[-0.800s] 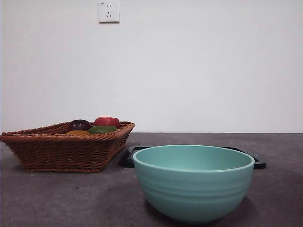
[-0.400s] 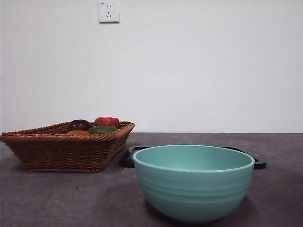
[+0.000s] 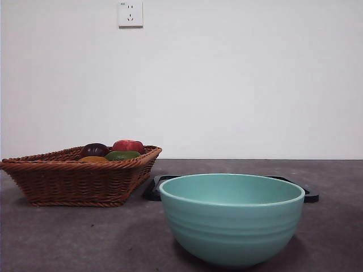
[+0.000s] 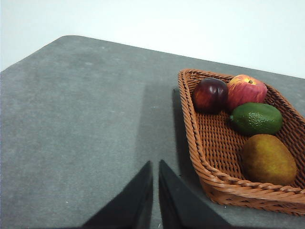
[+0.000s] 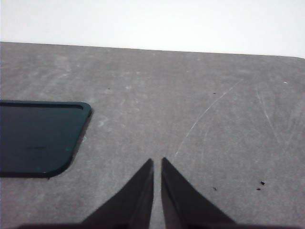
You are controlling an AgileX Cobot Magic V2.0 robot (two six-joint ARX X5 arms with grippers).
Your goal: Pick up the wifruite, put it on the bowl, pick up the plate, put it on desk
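The wifruite point(image 4: 269, 159) is an orange-brown oval fruit lying in the brown wicker basket point(image 4: 217, 183); only its top shows in the front view point(image 3: 93, 160). The mint-green bowl point(image 3: 231, 218) stands near the front of the desk point(image 3: 85, 238). A dark flat plate point(image 3: 153, 190) lies behind the bowl; its corner shows in the right wrist view point(image 5: 40, 138). My left gripper point(image 4: 155, 164) is shut and empty over the desk point(image 4: 71, 124) beside the basket. My right gripper point(image 5: 157, 162) is shut and empty over the desk beside the plate.
The basket point(image 3: 79, 175) also holds a red apple point(image 4: 245, 90), a dark purple fruit point(image 4: 209, 94) and a green fruit point(image 4: 256, 118). A white wall with a socket point(image 3: 130, 13) stands behind the desk.
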